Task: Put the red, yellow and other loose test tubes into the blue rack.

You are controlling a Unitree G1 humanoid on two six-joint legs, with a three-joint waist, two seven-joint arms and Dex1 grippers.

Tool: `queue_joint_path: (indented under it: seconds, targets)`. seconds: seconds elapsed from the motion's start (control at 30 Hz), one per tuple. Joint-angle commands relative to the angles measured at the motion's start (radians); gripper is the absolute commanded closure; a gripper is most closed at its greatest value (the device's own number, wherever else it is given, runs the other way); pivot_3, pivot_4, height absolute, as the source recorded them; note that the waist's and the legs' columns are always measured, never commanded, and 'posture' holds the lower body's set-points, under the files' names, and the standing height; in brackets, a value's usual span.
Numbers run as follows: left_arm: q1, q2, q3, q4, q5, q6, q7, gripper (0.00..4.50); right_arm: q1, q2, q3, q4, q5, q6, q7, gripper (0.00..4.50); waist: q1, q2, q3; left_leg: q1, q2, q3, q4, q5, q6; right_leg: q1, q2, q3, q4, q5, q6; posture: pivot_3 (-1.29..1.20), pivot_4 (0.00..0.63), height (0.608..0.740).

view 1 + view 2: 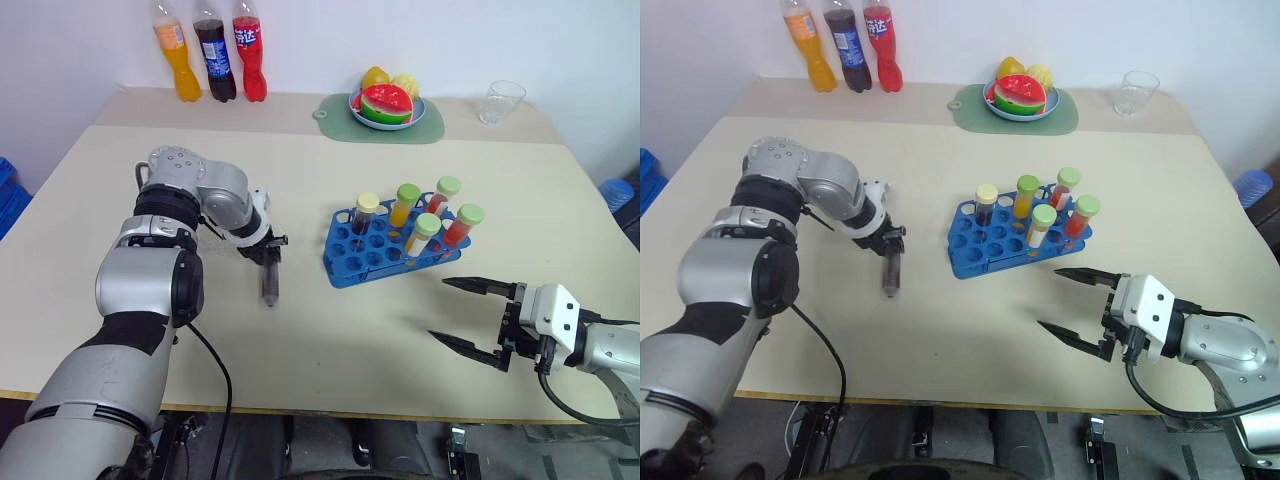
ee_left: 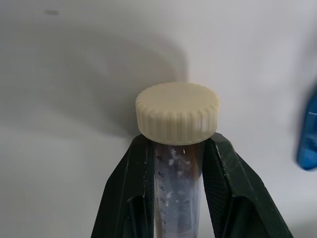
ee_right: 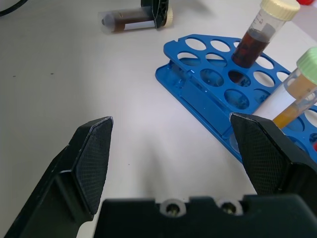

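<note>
1. Your left gripper (image 1: pixel 270 262) has its fingers (image 2: pixel 141 193) clamped on the brown tube (image 1: pixel 269 283), just under its cream cap (image 2: pixel 178 113).
2. That tube's lying on the surface (image 1: pixel 330 340), left of the blue rack (image 1: pixel 385 250).
3. Your right gripper (image 1: pixel 457 314) has its fingers spread wide, holding nothing.

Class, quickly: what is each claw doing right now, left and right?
Left claw: closed on the dark test tube, just below its cream cap, tube lying on the table.
Right claw: open, holding nothing.
</note>
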Motion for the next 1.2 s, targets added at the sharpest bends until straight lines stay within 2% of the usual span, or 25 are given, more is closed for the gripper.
queue_joint_path:
  seconds: [0.03,0.1,0.17,0.23,0.3,0.37,0.43,0.53,0.6,0.87,1.03,1.2]
  targets:
    - [0.121,0.099,-0.075,-0.370,-0.209,0.006,-0.209,3.74,-0.014,0.004,-0.019,-0.015,-0.003,-0.012,-0.017,0.29,-0.010,0.000,0.000,0.000,0.000,0.000,0.000,0.000,0.000,-0.001,-0.001,0.000,0.001,0.000,0.000,0.00,0.150,0.740]
    - [0.215,0.163,-0.078,-0.634,-0.184,0.006,-0.362,3.74,-0.023,0.009,-0.016,-0.005,-0.007,-0.014,-0.027,0.29,-0.023,-0.001,0.001,0.000,0.002,0.000,-0.002,0.005,-0.009,-0.002,0.000,0.000,0.003,0.001,0.001,0.00,0.150,0.740]
    - [0.297,0.179,0.003,-0.783,-0.169,-0.025,-0.522,3.74,-0.030,0.018,-0.011,0.003,-0.014,-0.018,-0.037,0.29,-0.023,-0.001,0.001,0.000,0.002,0.000,-0.003,0.006,-0.011,-0.003,0.000,0.000,0.003,0.000,0.001,0.00,0.150,0.740]
    - [0.360,0.227,-0.005,-0.919,-0.113,-0.078,-0.762,3.74,-0.032,0.028,-0.006,0.004,-0.019,-0.018,-0.050,0.29,-0.021,-0.001,0.001,0.000,0.002,0.001,-0.003,0.006,-0.011,-0.003,0.000,0.000,0.003,-0.001,-0.002,0.00,0.150,0.740]
    - [0.443,0.258,-0.016,-1.078,0.009,-0.295,-1.133,3.74,-0.028,0.046,-0.001,0.002,-0.031,-0.019,-0.069,0.29,-0.023,-0.001,0.001,0.000,0.002,0.000,-0.003,0.006,-0.010,-0.002,0.000,0.000,0.003,-0.001,-0.002,0.00,0.150,0.740]
    - [0.518,0.321,-0.119,-1.170,0.213,-0.537,-1.406,3.74,-0.018,0.067,-0.005,0.000,-0.043,-0.022,-0.095,0.29,-0.021,-0.001,0.001,0.000,0.002,0.001,-0.003,0.006,-0.010,-0.002,0.000,0.000,0.002,-0.001,-0.002,0.00,0.150,0.740]
    - [0.566,0.314,-0.191,-1.172,0.402,-0.796,-1.582,3.74,-0.011,0.091,-0.014,0.000,-0.053,-0.023,-0.127,0.29,-0.017,0.001,0.000,0.000,0.002,0.001,-0.003,0.005,-0.009,-0.002,0.000,0.000,0.001,-0.001,-0.003,0.00,0.150,0.740]
    - [0.583,0.242,-0.248,-1.105,0.591,-1.091,-1.752,3.74,0.007,0.130,-0.027,0.000,-0.083,-0.031,-0.185,0.29,0.000,0.002,-0.001,0.000,0.002,0.001,-0.001,0.002,-0.003,-0.001,-0.001,0.000,-0.001,0.000,-0.004,0.00,0.150,0.740]
    - [0.571,0.172,-0.257,-1.034,0.659,-1.226,-1.825,3.74,0.024,0.157,-0.030,-0.010,-0.097,-0.034,-0.219,0.29,0.005,0.002,-0.001,-0.002,0.002,0.001,0.000,0.001,-0.001,-0.001,-0.001,0.000,-0.001,0.000,-0.004,0.00,0.150,0.740]
    - [0.492,-0.025,-0.272,-0.779,0.813,-1.484,-2.000,3.74,0.107,0.216,-0.040,-0.074,-0.151,-0.041,-0.320,0.29,-0.001,0.002,-0.001,-0.003,0.001,0.002,0.001,-0.002,0.003,-0.001,0.000,0.001,-0.003,-0.001,-0.003,0.00,0.150,0.740]
    - [0.458,-0.144,-0.274,-0.674,0.872,-1.539,-2.008,3.74,0.183,0.239,-0.071,-0.108,-0.157,-0.043,-0.351,0.29,0.002,0.002,-0.001,-0.002,0.002,0.001,0.001,-0.002,0.003,-0.001,0.001,0.001,-0.002,-0.001,-0.003,0.00,0.150,0.740]
    - [0.450,-0.206,-0.282,-0.596,0.953,-1.606,-2.006,3.74,0.300,0.267,-0.114,-0.157,-0.142,-0.054,-0.356,0.29,0.002,0.001,-0.001,-0.002,0.002,0.000,0.001,-0.002,0.004,-0.001,0.001,0.001,-0.002,-0.001,-0.002,0.00,0.150,0.740]
